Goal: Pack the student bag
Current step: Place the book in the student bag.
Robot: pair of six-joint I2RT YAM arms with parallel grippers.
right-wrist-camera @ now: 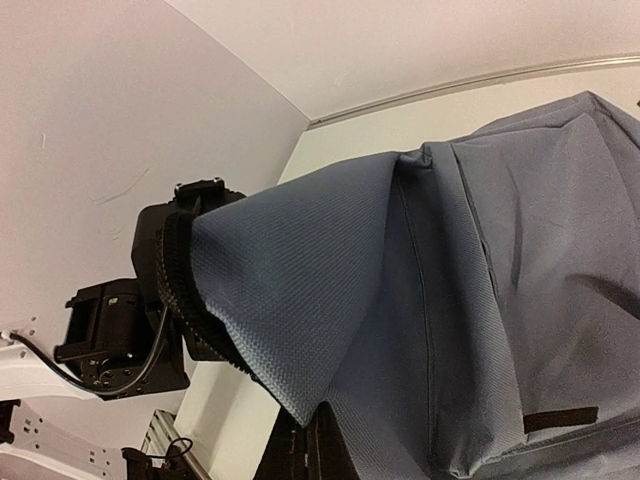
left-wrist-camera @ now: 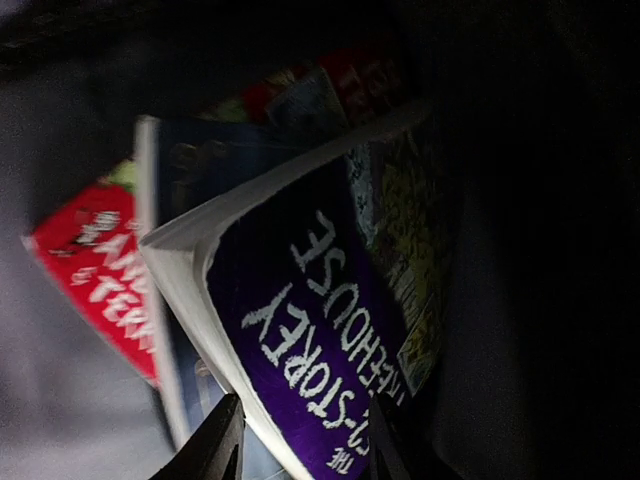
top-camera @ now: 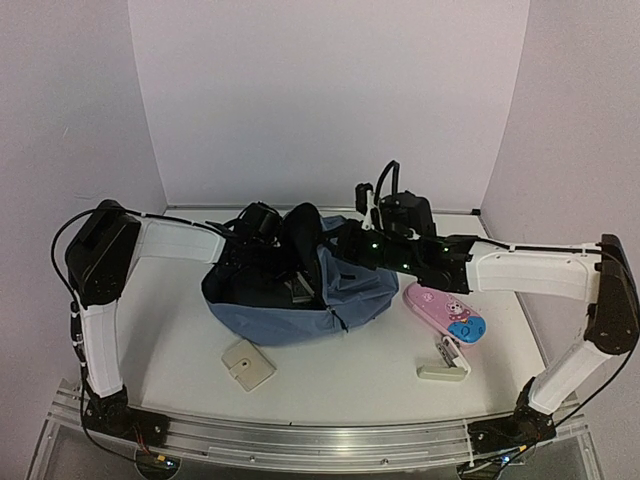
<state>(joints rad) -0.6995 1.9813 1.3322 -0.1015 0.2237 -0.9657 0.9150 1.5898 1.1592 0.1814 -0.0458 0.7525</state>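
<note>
Step in hand: loading books into student bag (top-camera: 300, 310), which sits mid-table (top-camera: 170, 320) between both arms. Right tool (right-wrist-camera: 308, 442) pinched together on fold of bag fabric, holding mouth up. Left tool (left-wrist-camera: 300, 445) deep inside bag, fingers on either face of purple book (left-wrist-camera: 320, 330); looks clamped on it. Red book (left-wrist-camera: 100, 270) lies inside beside it. Next move, likely: seat purple book, let go, back out without snagging fabric. Pink pencil case (top-camera: 445, 312), small cream box (top-camera: 247, 364) and white clip-like item (top-camera: 443, 368) lie outside on table, unpacked.
</note>
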